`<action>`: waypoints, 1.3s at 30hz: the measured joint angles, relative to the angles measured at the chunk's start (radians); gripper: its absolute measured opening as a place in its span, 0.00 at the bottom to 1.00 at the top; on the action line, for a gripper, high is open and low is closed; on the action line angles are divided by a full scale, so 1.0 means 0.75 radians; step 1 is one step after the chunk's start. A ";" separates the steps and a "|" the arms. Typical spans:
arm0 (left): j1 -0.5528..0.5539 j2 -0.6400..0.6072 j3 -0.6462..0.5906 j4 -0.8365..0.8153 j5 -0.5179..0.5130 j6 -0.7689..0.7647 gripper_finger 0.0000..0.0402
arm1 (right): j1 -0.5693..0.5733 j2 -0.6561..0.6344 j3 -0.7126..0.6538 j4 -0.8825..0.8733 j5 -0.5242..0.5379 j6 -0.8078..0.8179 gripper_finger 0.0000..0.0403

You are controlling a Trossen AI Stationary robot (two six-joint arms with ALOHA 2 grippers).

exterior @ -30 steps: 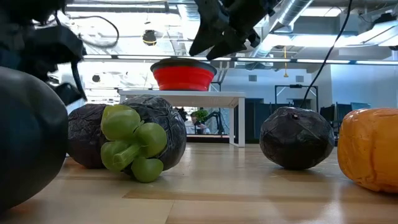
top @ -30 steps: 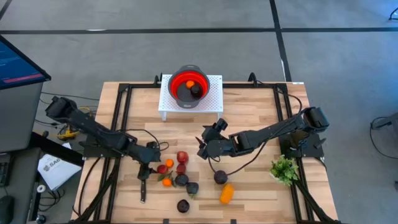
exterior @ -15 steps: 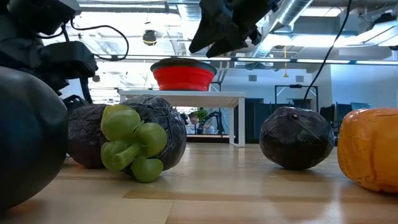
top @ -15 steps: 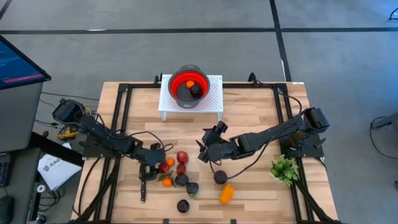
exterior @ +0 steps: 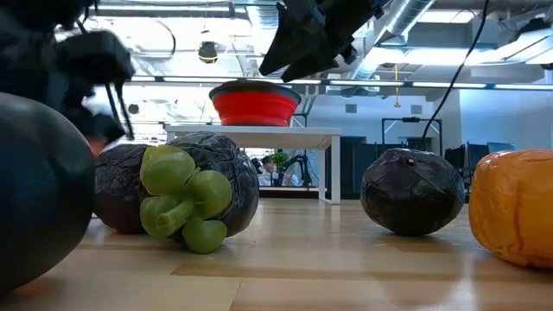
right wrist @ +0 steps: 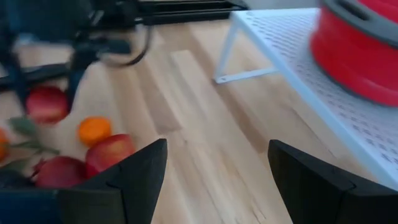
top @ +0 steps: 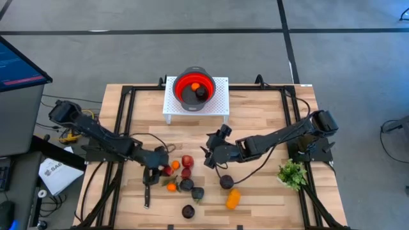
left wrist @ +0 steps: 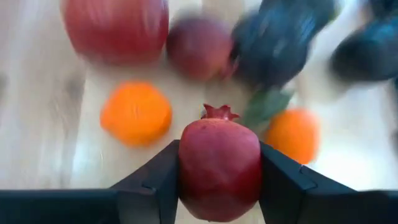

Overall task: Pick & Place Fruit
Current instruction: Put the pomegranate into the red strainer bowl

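Red and rounded, a pomegranate (left wrist: pixel 219 171) sits clamped between the jaws of the left gripper (top: pixel 155 167), its little crown pointing forward in the left wrist view. That gripper is low over the fruit cluster (top: pixel 185 182) near the front edge of the surface (top: pixel 255 108) — left of its middle. Just beyond the held piece lie two small oranges (left wrist: pixel 136 113), a red apple (left wrist: pixel 116 28), a second smaller red fruit (left wrist: pixel 199 46) and dark purple pieces (left wrist: pixel 277 40), blurred in that view. From above, the cluster spreads along the front edge: red apples (top: pixel 187 161), dark purple fruits (top: pixel 188 211) and, farther toward the right, one more dark piece (top: pixel 226 183) beside an orange fruit (top: pixel 233 199). The right gripper (top: pixel 211 152) hovers over the middle of the surface with its jaws apart and nothing between them. A red bowl (top: pixel 194 87) stands on a white rack (top: pixel 220 102) at the back edge, already holding an orange piece (top: pixel 195 85) and a dark one (top: pixel 200 92). A green leafy sprig (top: pixel 292 173) lies near the right edge, and a slim black knife (top: pixel 147 195) lies near the front-left corner.
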 joint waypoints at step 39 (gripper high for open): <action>0.873 -0.388 0.001 0.287 0.570 0.120 0.48 | -0.284 0.330 0.498 0.136 -0.729 -1.506 0.72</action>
